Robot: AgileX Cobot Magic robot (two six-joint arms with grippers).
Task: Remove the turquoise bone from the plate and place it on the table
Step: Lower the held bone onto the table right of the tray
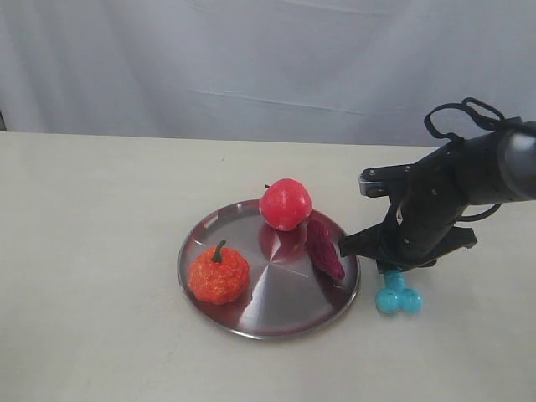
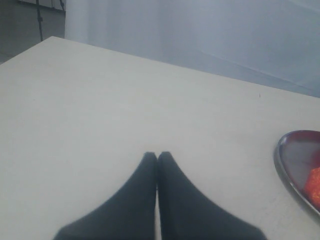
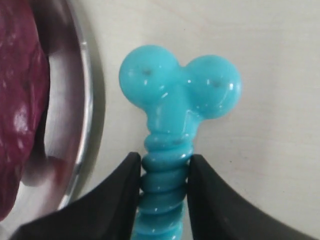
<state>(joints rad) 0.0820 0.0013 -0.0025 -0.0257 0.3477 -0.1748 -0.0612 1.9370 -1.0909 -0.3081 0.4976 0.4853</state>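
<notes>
Right claw [image 3: 165, 162] is clamped on the ribbed shaft of the turquoise bone [image 3: 180, 95]. Bone's off the plate [image 1: 276, 322], just beside its rim at about 4 o'clock, knobbed end low at the tabletop [image 1: 100, 209]; can't tell if it's touching. Left claw [image 2: 157, 156] is pinched together over the tabletop. On the plate: orange pumpkin [image 1: 218, 275] at 8, red fruit [image 1: 285, 203] at 12, purple veggie [image 1: 324, 249] at 3.
</notes>
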